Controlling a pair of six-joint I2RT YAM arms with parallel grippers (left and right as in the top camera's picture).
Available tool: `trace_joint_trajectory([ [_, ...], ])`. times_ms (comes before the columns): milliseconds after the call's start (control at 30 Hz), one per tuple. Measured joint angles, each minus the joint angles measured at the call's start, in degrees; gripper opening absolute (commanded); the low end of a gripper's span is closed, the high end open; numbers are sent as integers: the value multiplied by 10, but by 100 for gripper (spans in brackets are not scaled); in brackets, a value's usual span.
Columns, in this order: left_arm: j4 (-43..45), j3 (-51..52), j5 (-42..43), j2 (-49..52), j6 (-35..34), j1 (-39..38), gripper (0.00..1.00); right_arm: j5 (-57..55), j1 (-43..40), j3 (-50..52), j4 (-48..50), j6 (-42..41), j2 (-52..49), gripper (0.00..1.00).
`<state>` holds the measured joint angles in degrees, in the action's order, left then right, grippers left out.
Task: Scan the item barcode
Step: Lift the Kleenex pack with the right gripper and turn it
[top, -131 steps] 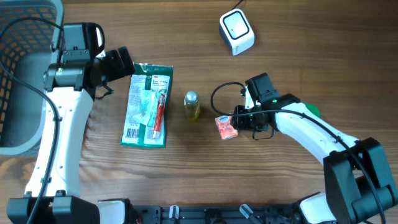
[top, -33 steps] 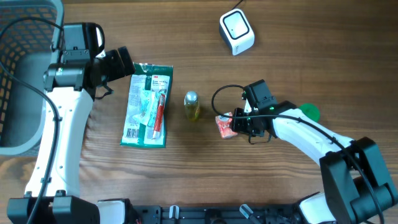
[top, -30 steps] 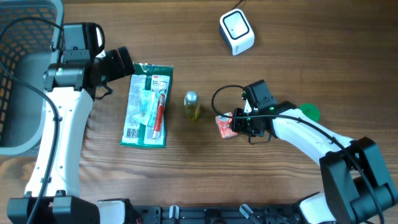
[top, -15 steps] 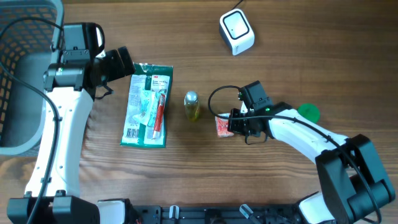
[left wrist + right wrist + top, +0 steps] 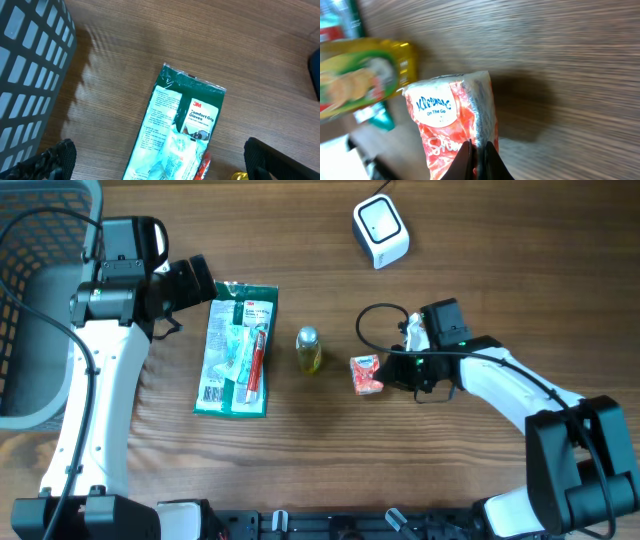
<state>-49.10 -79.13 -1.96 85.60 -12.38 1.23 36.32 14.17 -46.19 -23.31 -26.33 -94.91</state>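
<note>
Right wrist view: right fingers (image 5: 466, 159) pinch the red pouch (image 5: 445, 120) by its seam, at three o'clock from the yellow bottle (image 5: 309, 350). Carry it steadily toward the scanner (image 5: 380, 232) at twelve o'clock, barcode facing. Left fingers (image 5: 55, 157) gape, idle.

- Basket (image 5: 30, 300): far left edge of table (image 5: 500, 290).
- Glove pack (image 5: 238, 350): flat on table, right of basket, long side running near-to-far.
- Small bottle (image 5: 309, 350): just right of glove pack, not touching.
- Packet (image 5: 366, 374): right of bottle, slightly nearer robot, apart from bottle.
- Barcode scanner (image 5: 381, 231): far side of table, behind packet, well apart.
- Left gripper (image 5: 190, 285): between basket and glove pack, at pack's far left corner.
- Right gripper (image 5: 477, 155): at packet's right edge, pinched on it.
</note>
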Motion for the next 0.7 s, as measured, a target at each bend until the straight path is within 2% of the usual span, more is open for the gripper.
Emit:
trace_joint_trajectory([
  [133,0,0,0,0,0,0,100,109,-22,1,17,38,0,4],
  [333,0,0,0,0,0,0,100,369,-72,6,140,43,1,5],
  [500,0,0,0,0,0,0,100,477,-96,6,161,24,5,4],
  [700,0,0,0,0,0,0,100,525,-99,6,154,21,27,4],
])
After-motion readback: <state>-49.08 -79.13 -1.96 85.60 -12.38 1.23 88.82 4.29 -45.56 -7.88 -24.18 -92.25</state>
